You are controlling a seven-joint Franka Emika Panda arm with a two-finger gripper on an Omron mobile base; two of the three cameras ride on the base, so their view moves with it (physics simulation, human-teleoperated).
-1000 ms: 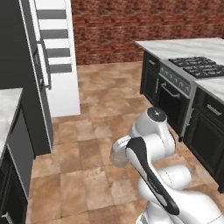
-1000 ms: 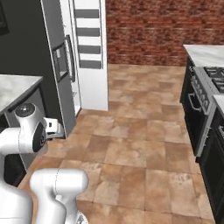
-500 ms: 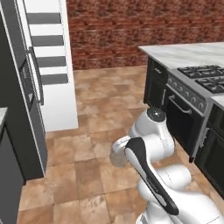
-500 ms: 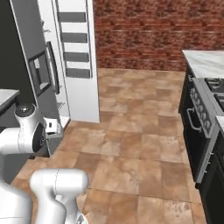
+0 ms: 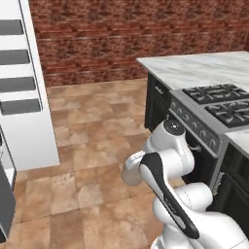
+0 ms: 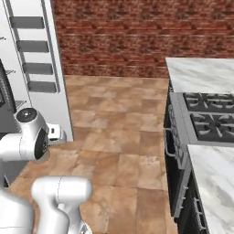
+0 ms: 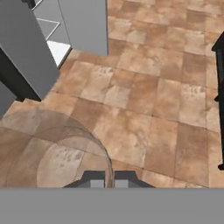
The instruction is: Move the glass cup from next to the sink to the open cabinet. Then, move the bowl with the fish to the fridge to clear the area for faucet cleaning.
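Apparently gripper (image 7: 109,180) clamping glass cup (image 7: 57,148) (translucent)

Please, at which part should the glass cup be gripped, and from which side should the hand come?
Grip the thin side wall at the rim, coming from the open top. The glass cup is a plain cylinder with no handle, so the wall is its only narrow part. In the hand view the hand seems shut on that wall, which runs up between its fingertips.

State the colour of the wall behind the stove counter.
Red-brown brick wall, clearest in the right base view.
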